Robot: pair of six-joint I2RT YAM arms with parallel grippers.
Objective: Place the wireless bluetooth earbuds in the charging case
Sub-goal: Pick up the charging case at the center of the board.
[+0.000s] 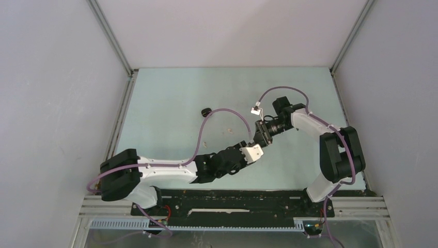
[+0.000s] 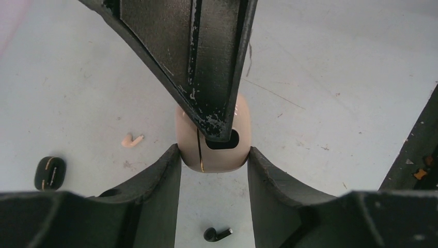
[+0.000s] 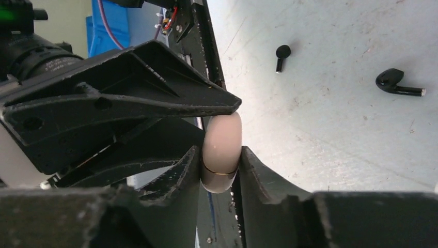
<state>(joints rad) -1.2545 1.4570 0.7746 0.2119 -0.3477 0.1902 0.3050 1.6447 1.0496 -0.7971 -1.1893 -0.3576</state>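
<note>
Where the two arms meet: the charging case (image 3: 222, 139) is held from two sides at once, up off the counter (image 1: 170, 93).
Charging case: small, round and pale pink, with a thin gold line around it. Its lid looks shut. What is inside it cannot be seen.
Left end effector (image 2: 214, 155): its two fingers press on the two sides of the charging case. It is holding the case.
Right end effector (image 3: 220, 160): its two fingers touch the charging case too, one on each side. It is pinching the same case and comes in across the left end effector.
Black earbud (image 3: 282, 54): lies on the counter, not in any case, well apart from the charging case.
Second black earbud (image 3: 397, 82): lies on its side on the counter, not in any case, apart from the black earbud.
Pale earbud (image 2: 131, 140): lies on the bare counter. In the left wrist view it is between the black case (image 2: 50, 173) and the charging case, and touches neither.
Black case: sits alone on the counter, well apart from the arms. It looks shut and has a thin gold line on it. What is inside it cannot be seen.
Where the earbuds are: all three lie loose on the counter, outside both cases.
</note>
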